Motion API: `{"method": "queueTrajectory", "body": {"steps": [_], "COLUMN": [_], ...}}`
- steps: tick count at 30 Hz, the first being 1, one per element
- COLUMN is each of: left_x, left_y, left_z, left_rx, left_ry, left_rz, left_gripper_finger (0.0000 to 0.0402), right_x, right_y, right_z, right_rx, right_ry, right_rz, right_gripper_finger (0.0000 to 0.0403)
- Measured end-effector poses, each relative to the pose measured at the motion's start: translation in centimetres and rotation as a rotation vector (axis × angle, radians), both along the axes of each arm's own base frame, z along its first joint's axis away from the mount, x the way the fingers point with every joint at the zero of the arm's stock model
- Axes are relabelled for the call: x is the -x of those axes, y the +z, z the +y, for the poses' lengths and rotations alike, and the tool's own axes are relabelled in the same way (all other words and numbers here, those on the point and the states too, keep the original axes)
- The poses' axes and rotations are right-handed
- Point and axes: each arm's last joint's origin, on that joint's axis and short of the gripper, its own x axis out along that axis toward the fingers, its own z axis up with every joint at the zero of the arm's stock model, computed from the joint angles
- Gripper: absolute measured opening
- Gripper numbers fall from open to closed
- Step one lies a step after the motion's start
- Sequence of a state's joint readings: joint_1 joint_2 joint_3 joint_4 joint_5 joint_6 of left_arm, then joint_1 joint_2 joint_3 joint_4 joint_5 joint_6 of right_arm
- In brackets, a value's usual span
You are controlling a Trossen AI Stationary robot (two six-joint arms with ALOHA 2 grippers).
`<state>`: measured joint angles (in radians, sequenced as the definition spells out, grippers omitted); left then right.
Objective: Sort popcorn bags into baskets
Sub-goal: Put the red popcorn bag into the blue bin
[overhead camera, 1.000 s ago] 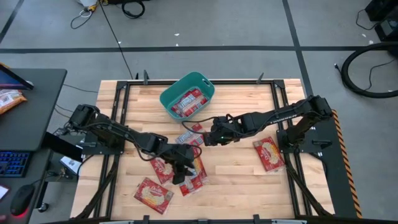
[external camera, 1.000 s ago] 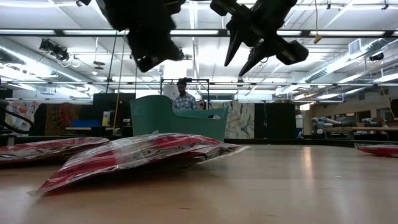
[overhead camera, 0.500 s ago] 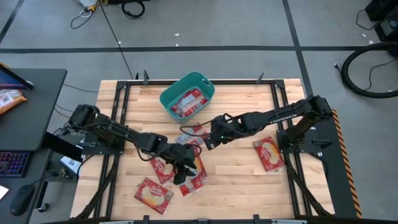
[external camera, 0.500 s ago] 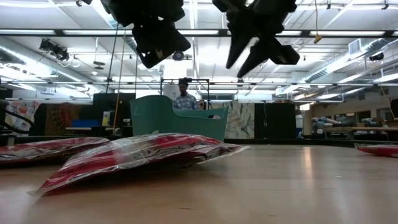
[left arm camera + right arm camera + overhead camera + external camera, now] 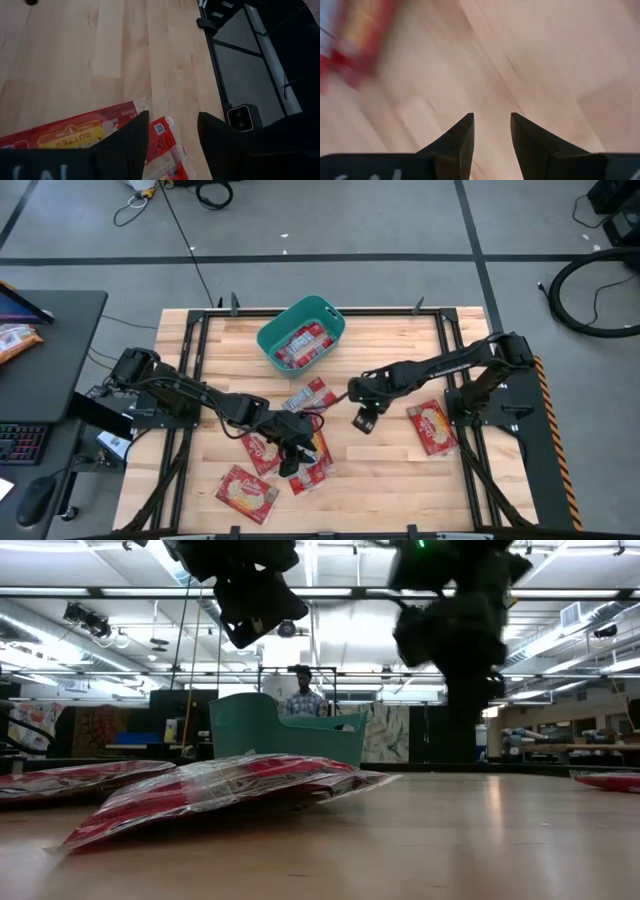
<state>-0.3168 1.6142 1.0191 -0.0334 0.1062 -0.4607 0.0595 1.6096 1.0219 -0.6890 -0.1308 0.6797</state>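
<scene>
My right gripper (image 5: pixel 363 421) is out at the middle of the overhead frame, over bare wood, fingers (image 5: pixel 461 137) parted with nothing between them — the wrist camera shows only planks, with a red blur off at its upper left. My left gripper (image 5: pixel 291 461) hangs lower and left of centre, directly above the cluster of popcorn bags (image 5: pixel 285 448), its fingers (image 5: pixel 131 136) also apart and empty, pointing at a red packet with a yellow butter panel (image 5: pixel 75 134).

The teal basket (image 5: pixel 333 320) sits at the upper middle of the overhead frame with red bags already inside (image 5: pixel 300 346). One loose bag lies just below it (image 5: pixel 308 398), another is alone on the right (image 5: pixel 432 427), and a further one sits at the lower left (image 5: pixel 246 490).

What worries me — the bags under my left gripper overlap, so if I come down on the pile I may pinch two at once, or catch only a slick plastic edge that slides out on the lift. From table level the front packet (image 5: pixel 220 788) looks puffy and glossy, which makes a shallow pinch chancy. My two arms are also close together near the centre; reaching for the same loose bag could knock them into each other. And a bag dropped on the basket's rim could topple back out.
</scene>
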Motion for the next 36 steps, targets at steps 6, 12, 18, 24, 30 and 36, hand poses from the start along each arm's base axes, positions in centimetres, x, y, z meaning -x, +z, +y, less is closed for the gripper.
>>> {"method": "queueTrajectory", "body": {"steps": [6, 12, 18, 24, 30, 36], "left_x": [-0.1, -0.2, -0.2, -0.1, -0.2, -0.3], "left_y": [0.1, 0.3, 0.4, 0.5, 0.6, 1.0], "left_z": [0.0, -0.1, -0.3, -0.4, -0.4, 0.2], "left_rx": [0.004, 0.011, 0.194, 0.252, 0.275, 0.34], "left_ry": [0.0, 0.001, 0.065, 0.034, 0.06, 0.103], "left_rz": [-0.013, -0.033, 0.038, 0.066, 0.057, 0.076], "left_gripper_finger": [0.0172, 0.0172, 0.0172, 0.0172, 0.0172, 0.0172], "right_x": [3.5, 6.2, 9.5, 13.4, 14.4, 14.1], "right_y": [-1.2, 0.0, 1.4, 1.0, 0.9, 0.3], "right_z": [-0.9, -1.4, -1.5, -1.6, -1.7, -1.9], "right_rx": [0.045, 0.098, 0.094, 0.115, 0.145, 0.116], "right_ry": [-0.002, -0.034, -0.049, 0.022, 0.165, 0.221], "right_rz": [0.213, 0.288, 0.21, 0.157, 0.121, 0.172], "right_gripper_finger": [0.0133, 0.014, 0.015, 0.0152, 0.0154, 0.0173]}}
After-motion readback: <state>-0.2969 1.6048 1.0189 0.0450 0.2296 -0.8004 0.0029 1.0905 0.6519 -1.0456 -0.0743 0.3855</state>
